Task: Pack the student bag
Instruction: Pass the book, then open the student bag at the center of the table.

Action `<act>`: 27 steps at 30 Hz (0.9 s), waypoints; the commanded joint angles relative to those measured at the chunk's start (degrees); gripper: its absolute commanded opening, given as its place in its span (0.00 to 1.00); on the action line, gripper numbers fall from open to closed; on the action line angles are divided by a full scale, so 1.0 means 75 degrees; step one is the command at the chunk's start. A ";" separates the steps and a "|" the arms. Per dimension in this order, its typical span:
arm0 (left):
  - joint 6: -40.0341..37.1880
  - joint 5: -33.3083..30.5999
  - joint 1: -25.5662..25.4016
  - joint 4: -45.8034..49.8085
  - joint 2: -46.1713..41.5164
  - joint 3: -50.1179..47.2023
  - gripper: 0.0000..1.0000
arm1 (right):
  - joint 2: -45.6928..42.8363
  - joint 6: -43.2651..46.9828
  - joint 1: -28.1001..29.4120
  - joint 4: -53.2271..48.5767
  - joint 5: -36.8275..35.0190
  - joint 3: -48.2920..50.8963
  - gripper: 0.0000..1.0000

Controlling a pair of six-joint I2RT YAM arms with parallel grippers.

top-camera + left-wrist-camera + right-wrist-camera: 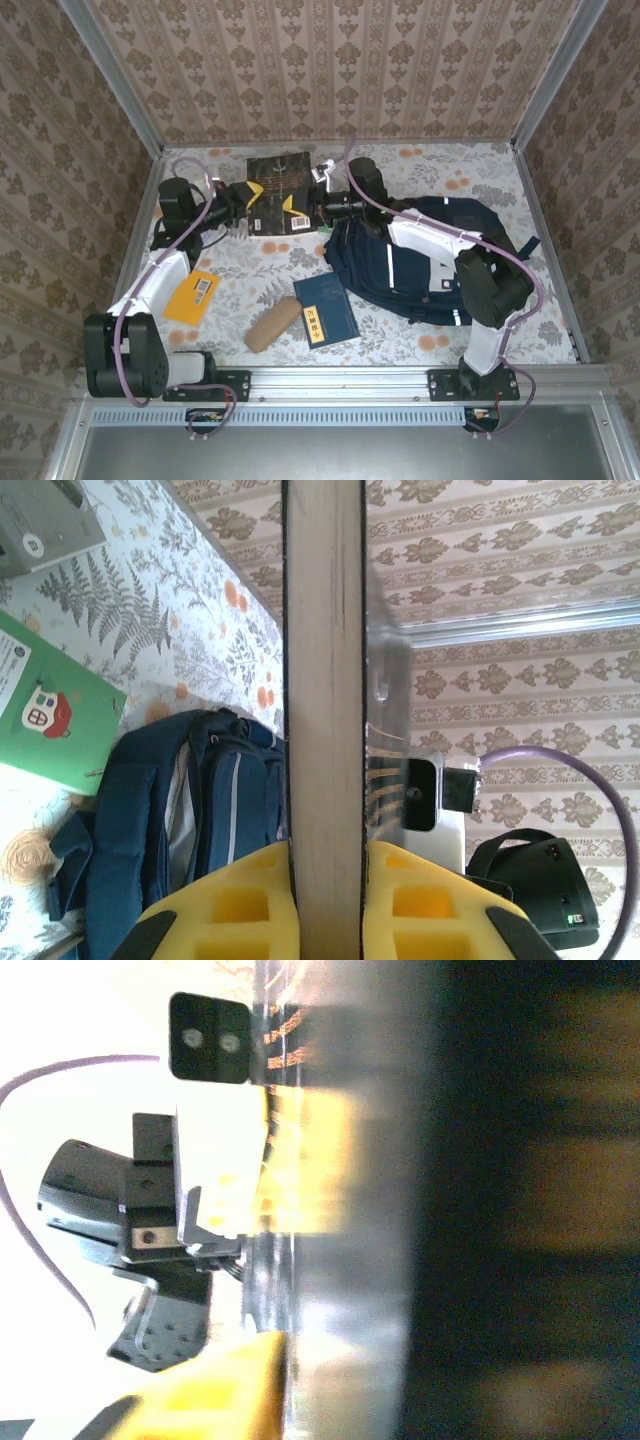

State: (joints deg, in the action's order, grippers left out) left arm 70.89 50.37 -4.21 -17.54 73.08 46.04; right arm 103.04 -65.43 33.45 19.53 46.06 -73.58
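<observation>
Left of bag, book spans both grippers. Jaws of left gripper clamped on book edge; right gripper jaws: cannot tell. Risk: single edge grip lets book pivot, drop short of bag.

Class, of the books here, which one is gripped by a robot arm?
The dark book, clamped in the left gripper; the blue book and orange book lie flat, untouched.
</observation>
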 commanded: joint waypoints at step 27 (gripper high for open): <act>-0.2095 -0.0276 -0.0250 0.2460 -0.0649 0.0695 0.00 | 0.0210 0.5061 0.0254 -0.8709 -0.8231 -0.0709 0.47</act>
State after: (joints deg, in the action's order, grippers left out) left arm 56.88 47.68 -5.63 1.50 70.94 48.95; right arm 102.78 -29.12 35.42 -43.90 -10.90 -76.73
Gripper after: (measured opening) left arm 0.149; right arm 0.471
